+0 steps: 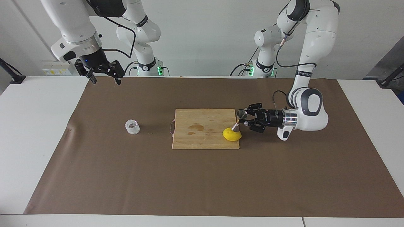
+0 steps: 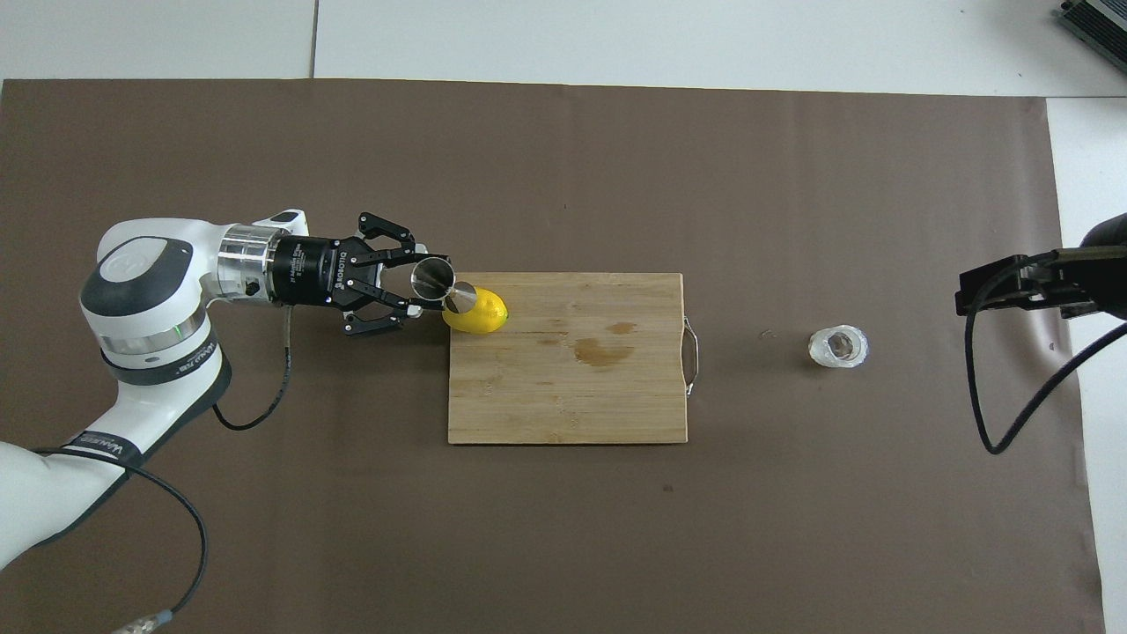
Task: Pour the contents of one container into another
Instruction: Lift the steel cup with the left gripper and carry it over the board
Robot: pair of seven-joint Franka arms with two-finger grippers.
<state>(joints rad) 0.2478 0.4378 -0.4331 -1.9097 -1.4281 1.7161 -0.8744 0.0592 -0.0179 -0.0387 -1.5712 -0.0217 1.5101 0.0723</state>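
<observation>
The steel hourglass jigger (image 1: pixel 239 120) (image 2: pixel 445 287) hangs tilted in the air, and my left gripper (image 1: pixel 245 118) (image 2: pixel 424 283) is shut on its upper cone, reaching in sideways. It is over the lemon at the cutting board's edge toward the left arm's end. The squat frosted whitish cup (image 1: pixel 132 126) (image 2: pixel 838 346) stands upright on the brown mat, beside the board toward the right arm's end. My right gripper (image 1: pixel 106 81) waits raised and open over the mat's edge at the right arm's end, holding nothing.
A wooden cutting board (image 1: pixel 202 140) (image 2: pixel 572 409) with a metal handle and a wet stain lies mid-table. A yellow lemon (image 1: pixel 231 135) (image 2: pixel 484 317) rests on its corner, under the jigger. A brown mat (image 1: pixel 202 183) covers most of the white table.
</observation>
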